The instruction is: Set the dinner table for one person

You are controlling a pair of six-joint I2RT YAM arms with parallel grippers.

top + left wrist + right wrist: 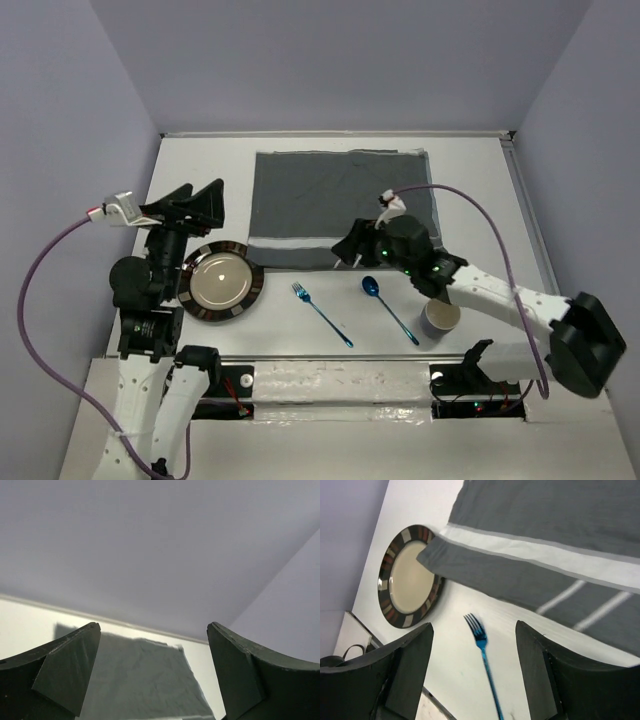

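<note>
Plain lilac walls box in the white dinner table [480,200], which fills most of the top view. From up there the left claw [195,203] is raised with its fingers spread wide and nothing in them. A dark-rimmed plate [221,282] sits just below it, toward the bases. The right claw [348,248] hangs over the near edge of the grey striped placemat [320,190], also apart and empty as far as I can tell. Just nearward of it lie a blue fork [322,314] and a blue spoon [390,310], and a cup [441,318] is tucked beside its forearm.

Left wrist view: fingers [65,675] wide apart and aimed up at the wall, with the placemat [145,680] well ahead of the claw and lower down.

Right wrist view: claw spread, holding nothing. The fork [482,650] shows right between the fingers on the bare table. The plate [407,580] is off past the finger on the picture's left. The mat's corner overlaps the plate's rim here, can't tell if it's actually resting on it.

Progress-wise I'd say barely started. The mat's down, but plate, cutlery and cup are all off it, so everything needs moving into place.
</note>
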